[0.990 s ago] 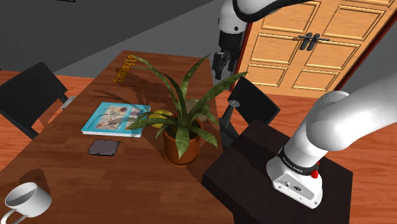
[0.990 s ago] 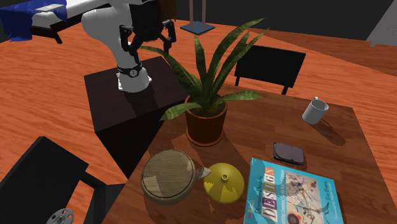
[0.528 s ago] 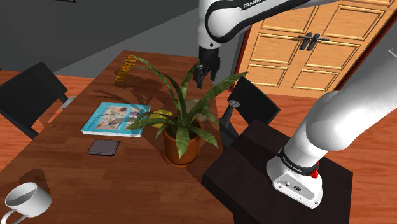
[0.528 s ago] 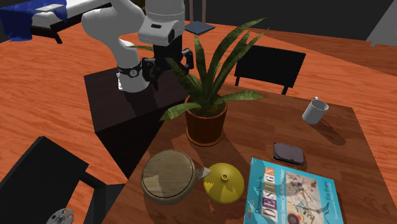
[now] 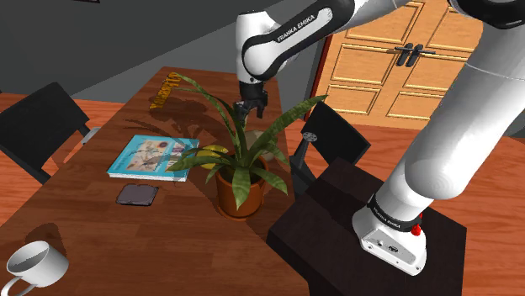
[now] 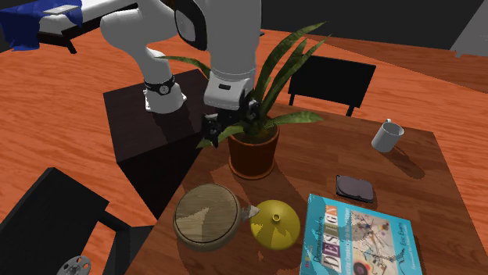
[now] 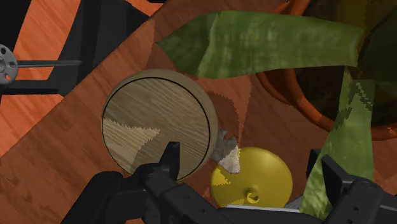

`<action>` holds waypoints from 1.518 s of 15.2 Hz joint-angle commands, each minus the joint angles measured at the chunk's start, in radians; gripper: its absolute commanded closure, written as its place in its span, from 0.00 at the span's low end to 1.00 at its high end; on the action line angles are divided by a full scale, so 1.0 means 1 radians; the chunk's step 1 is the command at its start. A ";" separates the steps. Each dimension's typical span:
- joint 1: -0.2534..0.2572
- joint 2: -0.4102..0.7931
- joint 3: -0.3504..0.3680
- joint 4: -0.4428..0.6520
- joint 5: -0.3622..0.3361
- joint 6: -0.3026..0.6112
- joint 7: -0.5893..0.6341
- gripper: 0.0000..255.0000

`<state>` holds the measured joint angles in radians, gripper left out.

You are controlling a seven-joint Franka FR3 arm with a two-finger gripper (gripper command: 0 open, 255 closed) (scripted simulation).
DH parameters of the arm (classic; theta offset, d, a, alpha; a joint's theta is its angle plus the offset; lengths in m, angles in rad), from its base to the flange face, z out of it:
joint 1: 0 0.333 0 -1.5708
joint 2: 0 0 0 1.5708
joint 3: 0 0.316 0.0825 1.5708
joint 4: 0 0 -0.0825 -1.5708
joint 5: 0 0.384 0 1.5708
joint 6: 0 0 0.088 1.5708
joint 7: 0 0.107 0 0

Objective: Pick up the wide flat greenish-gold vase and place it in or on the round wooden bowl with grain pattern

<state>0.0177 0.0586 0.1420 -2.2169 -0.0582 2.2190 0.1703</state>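
Note:
The greenish-gold vase (image 6: 274, 223) is squat and domed, standing on the wooden table (image 6: 391, 160) right beside the round wooden bowl (image 6: 207, 216). A small pale shard lies between them. My gripper (image 6: 231, 126) hangs open in the air above the potted plant's leaves, well above both objects. In the wrist view the vase (image 7: 254, 175) lies between my spread fingers (image 7: 170, 156), far below them, with the bowl (image 7: 156, 121) next to it. In the shoulder view the gripper (image 5: 250, 108) is over the plant, and the vase (image 5: 212, 150) peeks out behind the leaves.
A potted plant (image 6: 252, 152) with long leaves (image 7: 267, 44) stands under the gripper. A book (image 6: 360, 242), a dark flat pad (image 6: 354, 188) and a white mug (image 6: 385, 135) lie on the table. Black chairs (image 6: 332, 82) stand around it.
The arm has swung from beside the door toward the table and come down over the plant. The fingers stayed open. Nothing on the table moved.

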 commanded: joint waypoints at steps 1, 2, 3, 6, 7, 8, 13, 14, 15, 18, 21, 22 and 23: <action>0.005 0.081 0.002 0.052 -0.014 0.027 0.019 0.00; 0.008 0.121 0.002 0.079 -0.021 0.038 0.028 0.00; 0.012 0.161 0.002 0.108 -0.028 0.048 0.036 0.00; 0.024 0.280 -0.003 0.203 -0.047 0.070 0.058 0.00; 0.029 0.320 -0.005 0.237 -0.053 0.074 0.064 0.00; 0.034 0.360 -0.007 0.273 -0.058 0.078 0.070 0.00; 0.060 0.563 -0.019 0.475 -0.076 0.075 0.091 0.00; 0.065 0.605 -0.022 0.520 -0.079 0.070 0.093 0.00; 0.071 0.647 -0.024 0.569 -0.080 0.064 0.095 0.00; 0.081 0.736 -0.028 0.674 -0.083 0.047 0.098 0.00; 0.083 0.762 -0.031 0.676 -0.086 0.072 0.100 0.00; 0.083 0.771 -0.032 0.677 -0.087 0.080 0.101 0.00; 0.084 0.780 -0.033 0.678 -0.088 0.087 0.101 0.00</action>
<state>0.1002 0.8285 0.1096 -1.5418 -0.1451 2.2987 0.2703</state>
